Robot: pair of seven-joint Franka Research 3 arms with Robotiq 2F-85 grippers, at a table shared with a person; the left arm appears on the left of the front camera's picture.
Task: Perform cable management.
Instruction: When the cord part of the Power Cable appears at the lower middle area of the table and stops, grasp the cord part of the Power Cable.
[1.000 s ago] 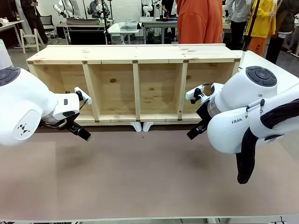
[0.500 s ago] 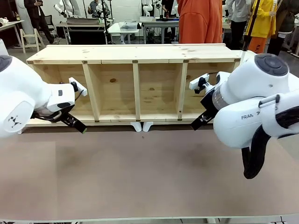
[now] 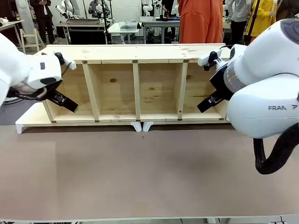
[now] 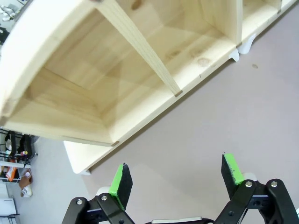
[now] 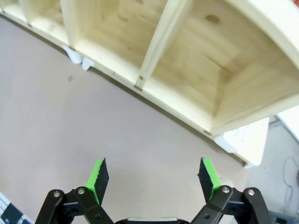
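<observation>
Reaching in from both sides, two glossy white arms angle black pincers down toward a long, pale pine shelf (image 3: 135, 52) with four square bays, set on a matte brown counter (image 3: 149, 172). The left pincer (image 3: 71, 106) hovers at the leftmost bay, the right pincer (image 3: 202, 107) at the rightmost. Both gape wide, green pads (image 4: 120, 184) apart, holding nothing. Where the cable lies I cannot tell.

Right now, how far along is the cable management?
Done: nothing evident; the pale wooden four-bay shelf stands with bare bays. In hand: nothing; the left end effector and right end effector hang open, empty, facing its end bays. Left: the whole routing job.
</observation>
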